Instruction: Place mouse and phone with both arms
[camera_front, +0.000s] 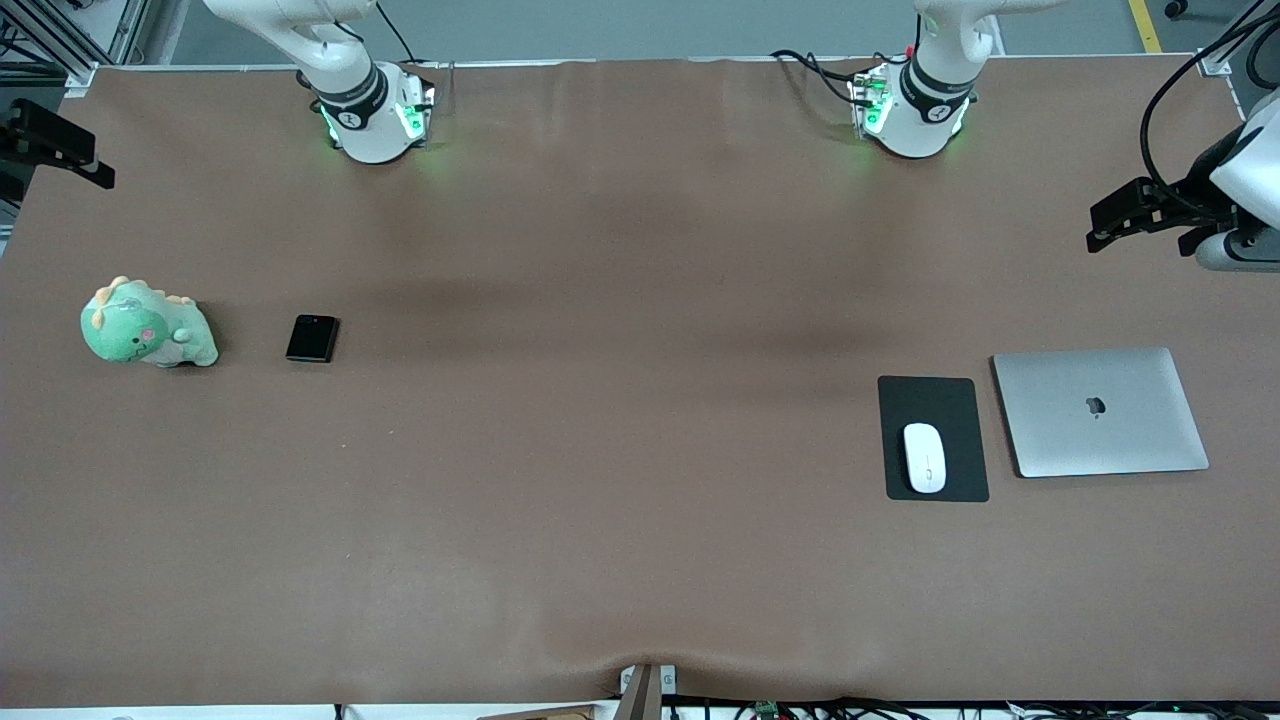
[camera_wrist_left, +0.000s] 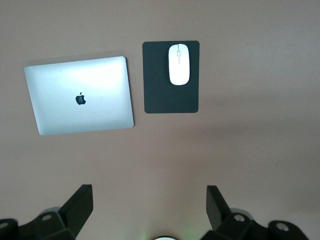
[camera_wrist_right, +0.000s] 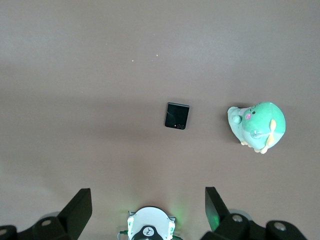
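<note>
— Nearest the front camera, toward the left arm's end of the surface (camera_front: 600, 560), the mouse (camera_front: 924, 457) lies on a dark mat (camera_front: 933, 400), a closed silver laptop (camera_front: 1100, 412) just beside it.

— And the phone (camera_front: 312, 338)?

— Farther from the camera, toward the right arm's end, flat on the brown cover, near a green plush dinosaur (camera_front: 147, 325) but apart from it.

— The arms?

— Both wait up high. Left tool (camera_wrist_left: 150, 210) hangs above the bare surface near the laptop and mat, fingers (camera_wrist_left: 80, 205) spread wide, gripping nothing. Right tool (camera_wrist_right: 148, 210) hangs in front of its own base, looking down on the phone, fingers (camera_wrist_right: 79, 207) likewise apart and empty.
</note>
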